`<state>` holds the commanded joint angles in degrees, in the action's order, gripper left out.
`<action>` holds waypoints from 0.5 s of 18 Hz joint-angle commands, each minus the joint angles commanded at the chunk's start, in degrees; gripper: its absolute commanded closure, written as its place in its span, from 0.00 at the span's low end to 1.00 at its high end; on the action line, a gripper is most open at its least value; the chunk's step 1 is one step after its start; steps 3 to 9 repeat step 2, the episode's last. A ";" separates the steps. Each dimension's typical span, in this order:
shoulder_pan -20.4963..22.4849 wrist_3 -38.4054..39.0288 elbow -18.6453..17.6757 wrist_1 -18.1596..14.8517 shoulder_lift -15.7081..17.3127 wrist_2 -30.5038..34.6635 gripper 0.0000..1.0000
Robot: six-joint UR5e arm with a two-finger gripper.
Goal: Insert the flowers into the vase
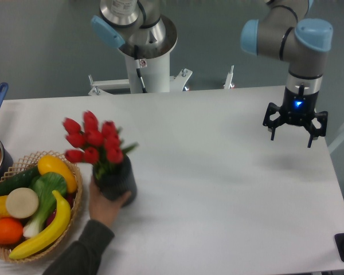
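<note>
White table (218, 189): flowers (93, 140) in vase (116, 182), hand (106, 205) gripping.

Person's hand (106, 205) grips vase (116, 182), wicker basket (74, 189) just left; bare surface (218, 172) between vase and robot hand (295, 130).

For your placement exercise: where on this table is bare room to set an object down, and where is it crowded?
Bare: the middle of the table, between the vase and the tool. Crowded: the left edge, with the basket, a hand and the flowers.
</note>
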<state>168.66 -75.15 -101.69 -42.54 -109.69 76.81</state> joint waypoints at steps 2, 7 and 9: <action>0.00 0.00 -0.26 0.00 0.00 0.09 0.00; 0.00 0.00 -0.26 0.00 0.00 0.09 0.00; 0.00 0.00 -0.26 0.00 0.00 0.09 0.00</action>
